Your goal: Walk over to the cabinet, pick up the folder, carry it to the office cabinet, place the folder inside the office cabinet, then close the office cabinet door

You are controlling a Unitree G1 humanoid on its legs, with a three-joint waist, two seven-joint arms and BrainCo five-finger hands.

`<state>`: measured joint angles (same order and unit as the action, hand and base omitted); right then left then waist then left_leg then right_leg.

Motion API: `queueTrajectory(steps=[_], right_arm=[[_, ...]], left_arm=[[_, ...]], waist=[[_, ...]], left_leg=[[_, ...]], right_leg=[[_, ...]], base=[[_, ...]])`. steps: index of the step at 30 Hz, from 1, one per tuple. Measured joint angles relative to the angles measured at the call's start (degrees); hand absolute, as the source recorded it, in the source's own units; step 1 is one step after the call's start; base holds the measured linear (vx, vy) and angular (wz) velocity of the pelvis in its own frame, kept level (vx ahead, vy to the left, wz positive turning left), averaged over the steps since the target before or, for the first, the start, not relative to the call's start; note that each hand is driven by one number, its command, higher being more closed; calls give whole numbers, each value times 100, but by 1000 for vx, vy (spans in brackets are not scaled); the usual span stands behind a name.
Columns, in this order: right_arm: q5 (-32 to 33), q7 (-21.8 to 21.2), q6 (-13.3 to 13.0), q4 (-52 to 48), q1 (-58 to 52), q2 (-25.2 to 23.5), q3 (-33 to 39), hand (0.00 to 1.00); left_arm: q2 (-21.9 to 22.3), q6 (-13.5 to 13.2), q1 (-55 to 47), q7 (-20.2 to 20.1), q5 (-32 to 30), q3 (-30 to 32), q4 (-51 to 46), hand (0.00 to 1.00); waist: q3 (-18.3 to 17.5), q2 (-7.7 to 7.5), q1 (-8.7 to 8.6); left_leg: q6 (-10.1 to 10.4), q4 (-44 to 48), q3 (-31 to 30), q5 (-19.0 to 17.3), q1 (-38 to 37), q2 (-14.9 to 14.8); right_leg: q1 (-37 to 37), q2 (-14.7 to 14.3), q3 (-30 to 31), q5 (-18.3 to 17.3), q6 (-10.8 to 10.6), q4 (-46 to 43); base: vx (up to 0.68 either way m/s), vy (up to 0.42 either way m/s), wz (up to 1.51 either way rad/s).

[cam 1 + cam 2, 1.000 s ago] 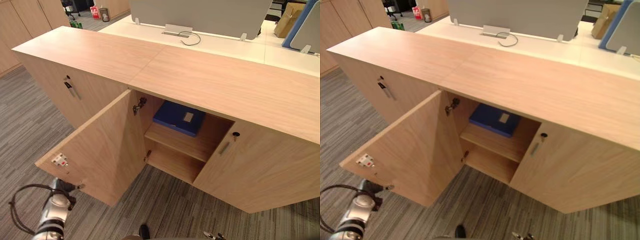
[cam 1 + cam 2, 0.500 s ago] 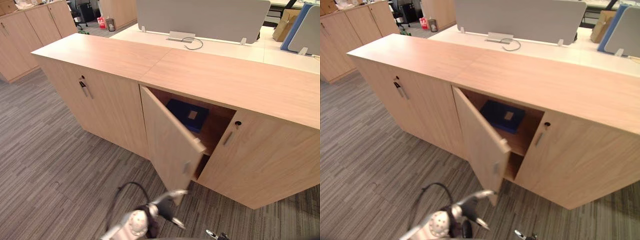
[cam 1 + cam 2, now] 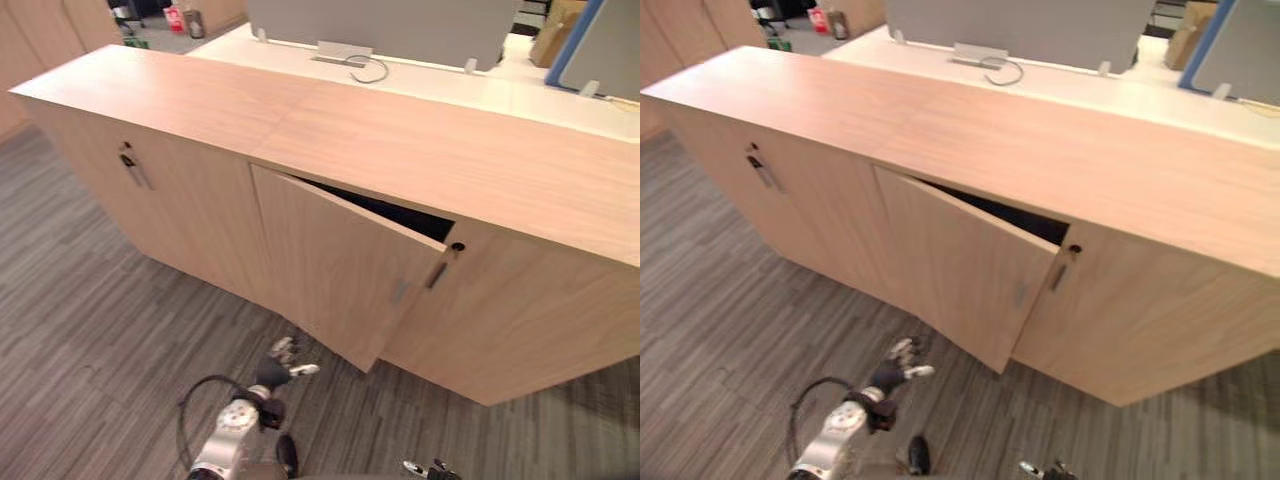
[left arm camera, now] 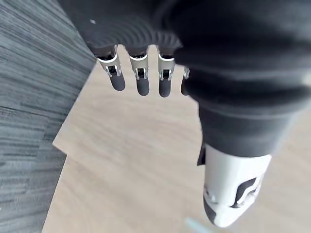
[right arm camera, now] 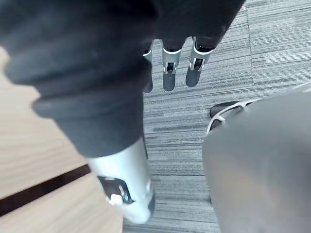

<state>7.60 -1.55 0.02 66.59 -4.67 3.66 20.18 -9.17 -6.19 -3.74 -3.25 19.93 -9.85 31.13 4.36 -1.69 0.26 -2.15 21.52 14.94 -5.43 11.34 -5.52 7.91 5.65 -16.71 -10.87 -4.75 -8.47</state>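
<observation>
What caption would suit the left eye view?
Left robot hand hovers by the office cabinet door, which stands slightly ajar.

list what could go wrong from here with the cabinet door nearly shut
1. The light wood cabinet door stands ajar, a dark gap showing along its top. The left hand, fingers straight, sits low near the door's bottom corner; a push from there may leave the door short of shut or let it rebound.
2. The door's free edge lies close to the neighbouring door's slim metal handle; it could catch there if it swings in skewed.
</observation>
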Motion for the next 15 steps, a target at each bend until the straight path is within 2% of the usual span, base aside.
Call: queueTrajectory(steps=[1,3,4,5,6,7,11,13,15], right_arm=[[-6,0,-2,-2,0,1,-1,0],[-97,-2,-1,-37,13,59,13,0],[-165,-2,-1,-47,13,90,33,0],[-247,-8,1,-67,1,186,70,0],[-373,-10,5,-65,7,311,113,0],[-475,-22,7,-73,5,311,116,0],[-663,-31,21,-149,-34,86,117,0],[-649,-32,12,-161,-37,-14,177,0],[-650,-31,11,-158,-51,-62,352,0]], left_arm=[[2,0,-2,58,49,223,92,0],[28,-34,22,174,312,1029,409,0],[52,-43,15,183,374,1211,491,0],[157,-71,-27,206,465,1510,680,0],[242,-122,-75,256,465,1733,849,0],[243,-129,-57,288,464,1804,1009,0],[271,-171,-108,389,223,1990,1938,0],[338,-64,-172,366,-217,2108,2695,0],[428,40,-311,316,-387,2253,2981,0]], waist=[[-2,5,22],[24,4,43],[33,20,59],[-14,104,114],[-73,308,100],[-72,310,61],[-124,117,43],[-203,57,12],[-194,49,-18]], left_leg=[[34,191,-20,-75,33,-98],[44,653,-668,-93,172,-97],[57,787,-853,-101,229,-66],[318,531,-1525,-308,221,121],[495,233,-1807,-358,82,122],[478,106,-1739,-276,15,158],[432,-792,-1325,105,-462,301],[415,-1535,-1205,503,-750,410],[394,-2012,-1204,756,-1005,454]], right_leg=[[9,-57,113,11,18,5],[-25,-111,498,57,84,18],[-43,-109,614,62,91,14],[-120,-130,814,67,95,-27],[-262,-208,982,62,94,-53],[-267,-183,1017,74,83,-61],[-395,87,1280,129,47,-52],[-452,184,1371,243,18,132],[-360,206,1369,310,0,255]], base=[[84,-54,-90],[44,-55,-83],[-8,-12,-94],[-4,58,-92],[0,84,-78],[13,75,-53],[-23,67,-39],[-2,35,-23],[4,28,1]])
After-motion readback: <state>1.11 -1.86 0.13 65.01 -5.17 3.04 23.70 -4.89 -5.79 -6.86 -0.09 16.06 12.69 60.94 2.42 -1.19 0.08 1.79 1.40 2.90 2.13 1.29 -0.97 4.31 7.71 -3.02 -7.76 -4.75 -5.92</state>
